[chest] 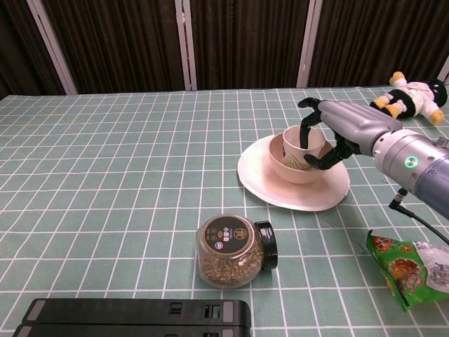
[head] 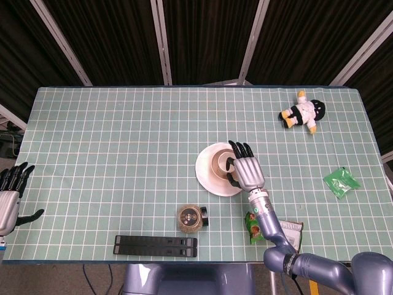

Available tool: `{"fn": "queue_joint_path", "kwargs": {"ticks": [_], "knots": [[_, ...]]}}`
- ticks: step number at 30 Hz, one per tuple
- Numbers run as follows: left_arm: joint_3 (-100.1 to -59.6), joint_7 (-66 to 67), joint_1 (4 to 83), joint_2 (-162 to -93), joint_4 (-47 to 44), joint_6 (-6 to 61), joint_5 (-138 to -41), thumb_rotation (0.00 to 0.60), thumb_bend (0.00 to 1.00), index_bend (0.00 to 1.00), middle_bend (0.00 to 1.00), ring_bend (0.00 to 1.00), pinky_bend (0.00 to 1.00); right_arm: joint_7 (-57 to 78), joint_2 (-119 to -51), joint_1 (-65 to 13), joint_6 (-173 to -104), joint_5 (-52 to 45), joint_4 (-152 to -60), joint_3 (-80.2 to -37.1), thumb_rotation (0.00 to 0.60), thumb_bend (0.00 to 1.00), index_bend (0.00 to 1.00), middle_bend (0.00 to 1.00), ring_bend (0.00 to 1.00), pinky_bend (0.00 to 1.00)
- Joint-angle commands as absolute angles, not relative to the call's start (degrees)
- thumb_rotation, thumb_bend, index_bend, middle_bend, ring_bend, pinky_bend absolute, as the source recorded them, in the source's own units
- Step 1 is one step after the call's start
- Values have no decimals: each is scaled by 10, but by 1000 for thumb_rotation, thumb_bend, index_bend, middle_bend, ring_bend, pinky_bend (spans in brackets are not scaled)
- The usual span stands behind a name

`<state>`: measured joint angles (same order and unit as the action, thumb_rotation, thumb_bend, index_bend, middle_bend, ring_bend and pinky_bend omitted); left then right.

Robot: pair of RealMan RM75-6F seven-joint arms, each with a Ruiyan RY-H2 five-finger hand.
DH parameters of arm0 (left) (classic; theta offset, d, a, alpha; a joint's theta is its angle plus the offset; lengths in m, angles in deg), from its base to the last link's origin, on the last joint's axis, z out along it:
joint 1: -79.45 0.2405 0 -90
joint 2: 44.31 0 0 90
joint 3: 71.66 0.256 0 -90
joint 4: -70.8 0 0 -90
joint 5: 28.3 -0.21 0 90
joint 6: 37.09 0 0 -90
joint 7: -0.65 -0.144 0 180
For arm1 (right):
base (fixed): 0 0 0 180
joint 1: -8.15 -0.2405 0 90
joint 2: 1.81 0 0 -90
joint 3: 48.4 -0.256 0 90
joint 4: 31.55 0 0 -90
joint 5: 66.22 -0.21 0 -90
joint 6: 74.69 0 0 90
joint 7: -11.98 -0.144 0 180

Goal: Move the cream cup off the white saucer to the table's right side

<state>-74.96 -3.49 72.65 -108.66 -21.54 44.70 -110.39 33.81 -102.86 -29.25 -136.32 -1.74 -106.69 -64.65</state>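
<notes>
Rightward, bare table flanks the right hand.

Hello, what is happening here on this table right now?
The right hand has its fingers curled around the cream cup, which sits in a bowl on the white saucer. The cup is not yet lifted. The left hand waits open at the table's left edge, holding nothing.

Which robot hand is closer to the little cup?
The right hand: its fingers curl around the cream cup. The left hand sits far off by the table's left edge.
</notes>
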Motion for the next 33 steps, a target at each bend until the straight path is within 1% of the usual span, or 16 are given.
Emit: {"fn": "queue_joint_path", "kwargs": {"ticks": [1, 7, 13, 16, 19, 25, 28, 33], "knots": [[-750, -34, 726, -1087, -215, 447, -1104, 600, 0, 0, 0, 0, 0, 336, -1030, -294, -1367, -15, -1066, -645, 600, 450, 563, 0, 0, 0], [-749, -34, 726, -1087, -215, 447, -1105, 600, 0, 0, 0, 0, 0, 336, -1029, -293, -1377, -9, -1072, -643, 600, 466, 571, 0, 0, 0], [-749, -35, 726, -1087, -215, 447, -1105, 600, 0, 0, 0, 0, 0, 337, -1010, -284, -1397, 0, -1097, -642, 600, 466, 575, 0, 0, 0], [-748, -38, 726, -1088, -215, 447, -1105, 600, 0, 0, 0, 0, 0, 335, -985, -274, -1420, 10, -1127, -647, 600, 467, 576, 0, 0, 0], [-748, -40, 726, -1089, -216, 448, -1106, 600, 0, 0, 0, 0, 0, 324, -946, -256, -1449, 18, -1170, -658, 600, 466, 577, 0, 0, 0], [-747, -48, 727, -1090, -218, 451, -1107, 600, 0, 0, 0, 0, 0, 291, -868, -218, -1487, 20, -1224, -675, 600, 467, 579, 0, 0, 0], [-747, -53, 727, -1091, -219, 452, -1107, 600, 0, 0, 0, 0, 0, 269, -844, -199, -1491, 8, -1224, -675, 600, 467, 581, 0, 0, 0], [-746, -62, 727, -1091, -222, 454, -1109, 600, 0, 0, 0, 0, 0, 234, -830, -174, -1474, -9, -1183, -652, 600, 468, 582, 0, 0, 0]]}}
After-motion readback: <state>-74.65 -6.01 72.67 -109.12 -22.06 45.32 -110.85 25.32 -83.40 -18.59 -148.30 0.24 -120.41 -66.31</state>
